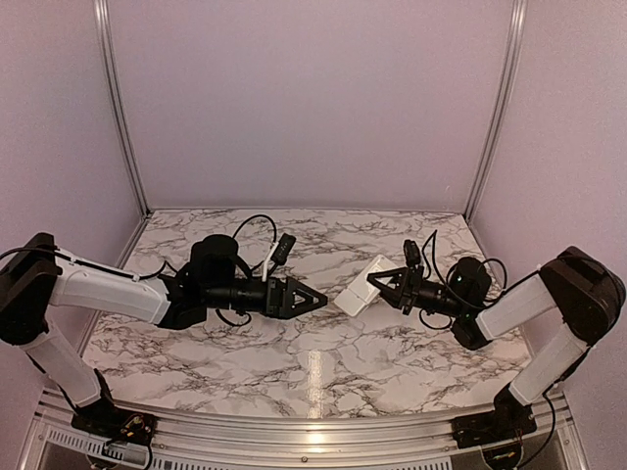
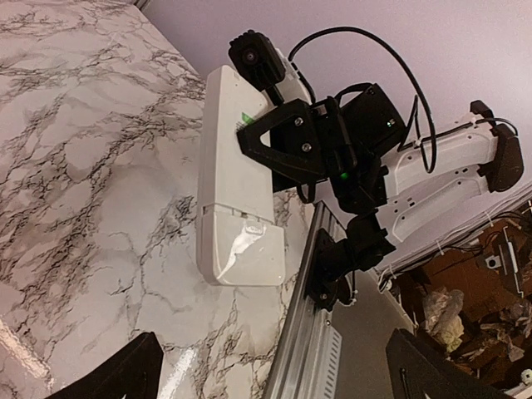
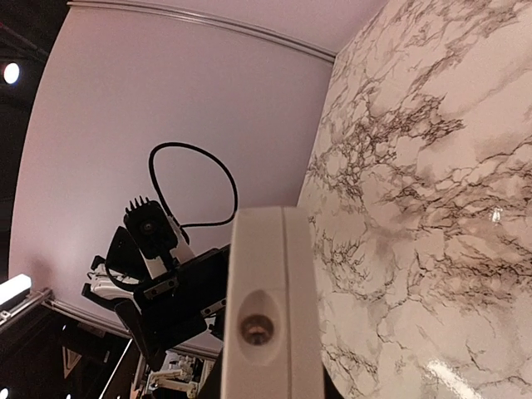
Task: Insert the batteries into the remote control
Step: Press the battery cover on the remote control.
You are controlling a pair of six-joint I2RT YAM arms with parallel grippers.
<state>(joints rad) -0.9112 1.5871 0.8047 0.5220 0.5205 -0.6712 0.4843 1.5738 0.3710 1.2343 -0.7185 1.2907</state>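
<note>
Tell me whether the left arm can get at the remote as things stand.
Probably yes. The left gripper, open, points straight at the remote, and nothing lies between them. The right gripper clamps only its far part, leaving the near end free.

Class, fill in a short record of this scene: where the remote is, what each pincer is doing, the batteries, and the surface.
remote: white, gripped by the right pincer, plain back turned to the left pincer
right pincer: shut on remote
left pincer: open, empty, pointing at remote, apart from it
batteries: none in view
table: marble-patterned
</note>
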